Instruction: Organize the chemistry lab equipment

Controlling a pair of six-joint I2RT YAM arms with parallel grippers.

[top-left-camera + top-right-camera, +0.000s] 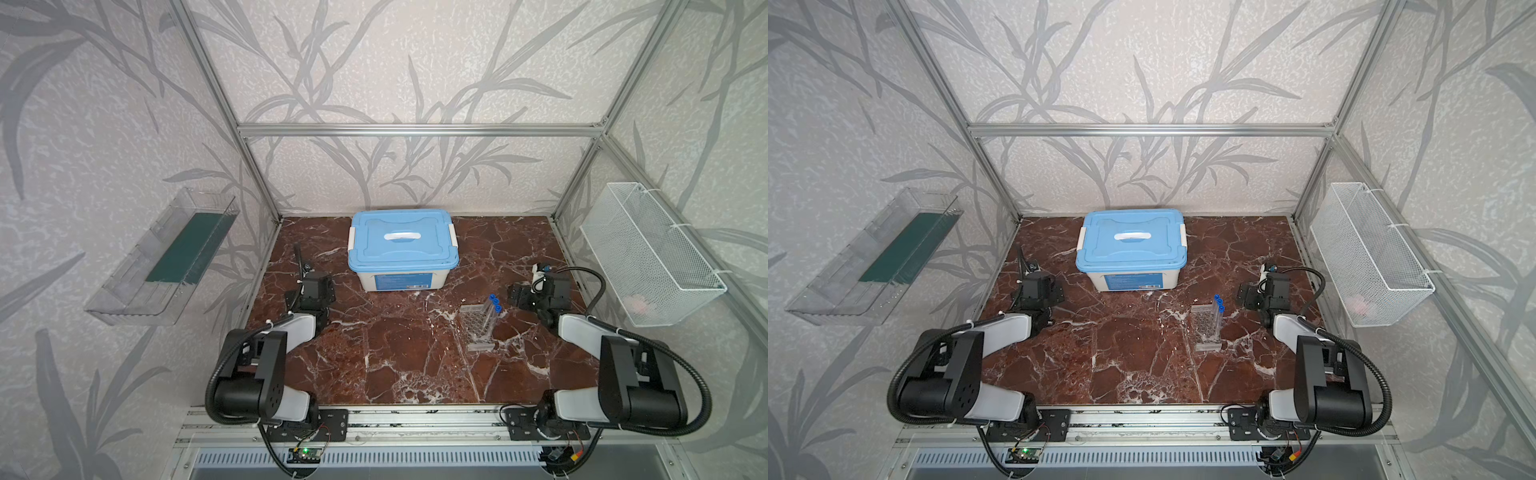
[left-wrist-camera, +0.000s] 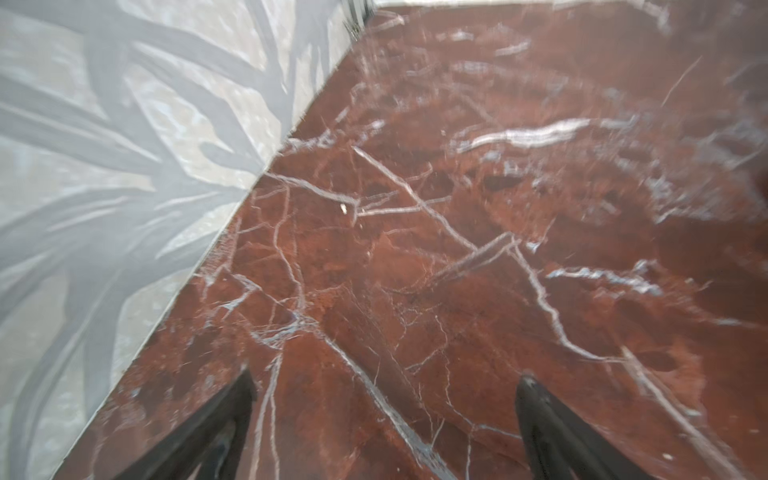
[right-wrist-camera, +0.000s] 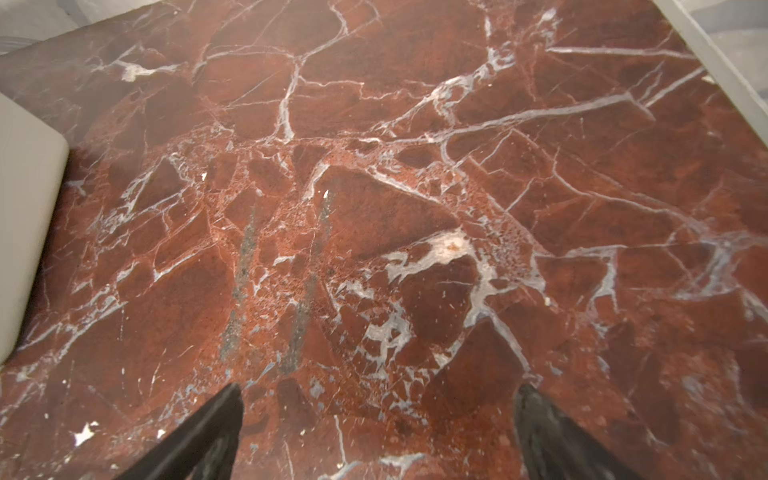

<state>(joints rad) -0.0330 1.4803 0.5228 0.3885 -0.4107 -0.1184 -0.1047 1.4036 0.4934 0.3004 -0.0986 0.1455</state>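
A clear honeycomb-holed rack (image 1: 478, 330) (image 1: 1204, 330) stands on the red marble table (image 1: 395, 357), right of centre. Three clear blue-capped tubes (image 1: 494, 309) (image 1: 1218, 309) stand upright along its right side. My right gripper (image 1: 521, 297) (image 1: 1250, 296) hovers just right of the tubes without touching them. In the right wrist view it (image 3: 380, 388) is open over bare marble. My left gripper (image 1: 318, 291) (image 1: 1040, 291) sits near the table's left edge. In the left wrist view it (image 2: 386, 378) is also open, with nothing between its fingers.
A large white box with a blue lid (image 1: 401, 245) (image 1: 1131, 245) stands shut at the back centre; its corner (image 3: 25, 228) shows in the right wrist view. A white wire basket (image 1: 648, 253) hangs on the right wall, a clear shelf (image 1: 166, 257) on the left wall.
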